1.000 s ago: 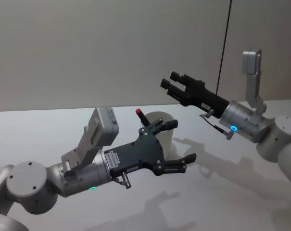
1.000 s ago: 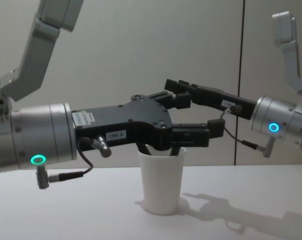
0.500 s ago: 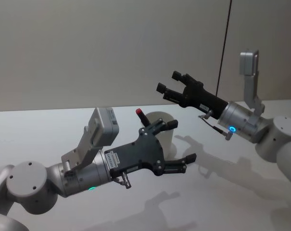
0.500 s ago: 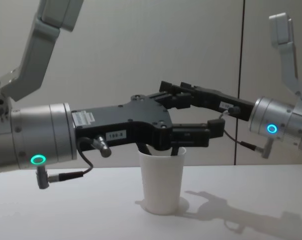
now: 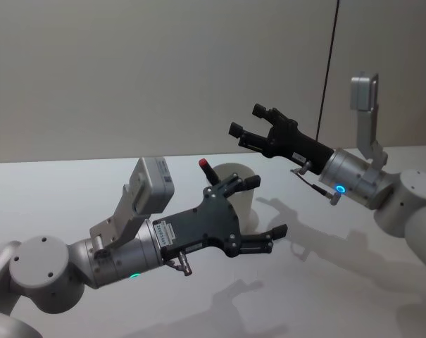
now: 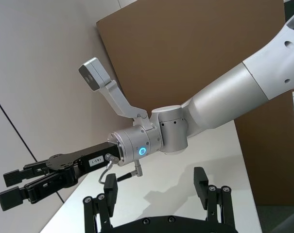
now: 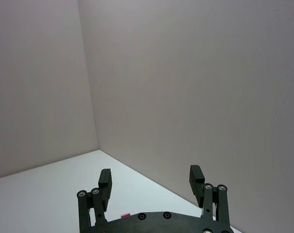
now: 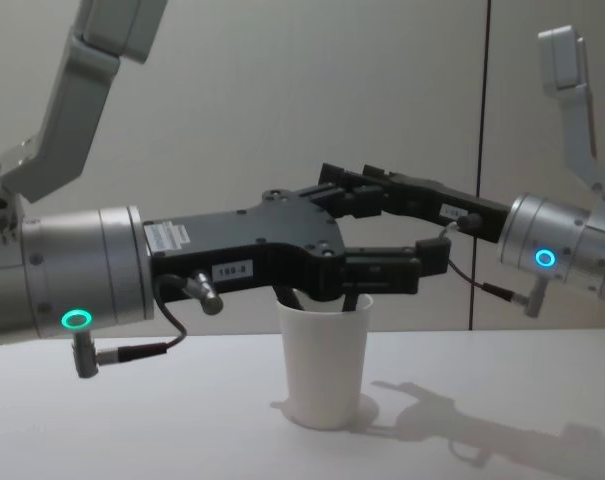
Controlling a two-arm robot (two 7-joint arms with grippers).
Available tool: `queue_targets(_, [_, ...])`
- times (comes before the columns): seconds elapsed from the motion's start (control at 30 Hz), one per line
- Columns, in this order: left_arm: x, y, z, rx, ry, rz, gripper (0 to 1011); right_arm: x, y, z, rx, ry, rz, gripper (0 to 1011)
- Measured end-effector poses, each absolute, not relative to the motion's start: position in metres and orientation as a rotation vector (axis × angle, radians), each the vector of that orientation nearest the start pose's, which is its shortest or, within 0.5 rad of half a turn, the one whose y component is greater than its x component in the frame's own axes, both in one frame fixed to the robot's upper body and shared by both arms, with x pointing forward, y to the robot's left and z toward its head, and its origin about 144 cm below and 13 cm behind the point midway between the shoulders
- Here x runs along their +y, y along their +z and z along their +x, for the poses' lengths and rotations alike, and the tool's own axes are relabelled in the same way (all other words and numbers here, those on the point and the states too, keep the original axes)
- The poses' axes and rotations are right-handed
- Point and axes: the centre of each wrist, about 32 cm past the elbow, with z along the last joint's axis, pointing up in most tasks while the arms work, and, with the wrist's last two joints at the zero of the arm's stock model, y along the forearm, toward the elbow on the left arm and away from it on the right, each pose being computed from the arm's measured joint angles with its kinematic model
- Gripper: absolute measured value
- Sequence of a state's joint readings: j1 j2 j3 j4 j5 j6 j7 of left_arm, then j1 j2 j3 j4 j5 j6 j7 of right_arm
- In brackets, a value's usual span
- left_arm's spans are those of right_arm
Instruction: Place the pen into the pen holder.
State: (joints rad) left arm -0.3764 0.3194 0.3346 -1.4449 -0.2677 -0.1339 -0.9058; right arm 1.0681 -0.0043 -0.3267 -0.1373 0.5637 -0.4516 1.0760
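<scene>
a: where's the pen holder (image 8: 326, 364)?
b: upright on the white table (image 8: 502, 400), a white paper cup just below the left gripper (image 8: 400, 236) in the chest view. in the head view the cup (image 5: 235, 189) sits behind that gripper (image 5: 263, 206), partly covered by it.

a: and the pen (image 5: 206, 169)?
b: its red tip pokes up beside the cup's rim in the head view. in the chest view dark shafts (image 8: 287, 297) lean out of the cup mouth, so it stands in the holder.

a: is the left gripper holding anything?
b: no. its two black fingers (image 5: 274, 232) are spread wide with nothing between them, hanging over the cup without touching it as far as i can tell. the left wrist view shows the same spread fingers (image 6: 201, 182) with bare table between.

a: the right gripper (image 5: 248, 129)?
b: raised in the air, above and past the cup, well off the table. its fingers are spread fully open and carry nothing. in the left wrist view it (image 6: 15, 188) shows from the side, fingers apart and bare; its own wrist view shows the fingers (image 7: 196, 179) wide apart against the wall.
</scene>
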Motion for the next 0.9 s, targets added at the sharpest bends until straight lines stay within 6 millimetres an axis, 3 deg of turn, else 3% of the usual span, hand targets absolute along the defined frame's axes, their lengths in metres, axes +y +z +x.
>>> queue_targets(0.9, [0.2323,1.2249,0.5467,-0.31,0.386,0.005,1000,-0.2114,1.1902,0.6832,-0.015,-0.544,0.251,1001])
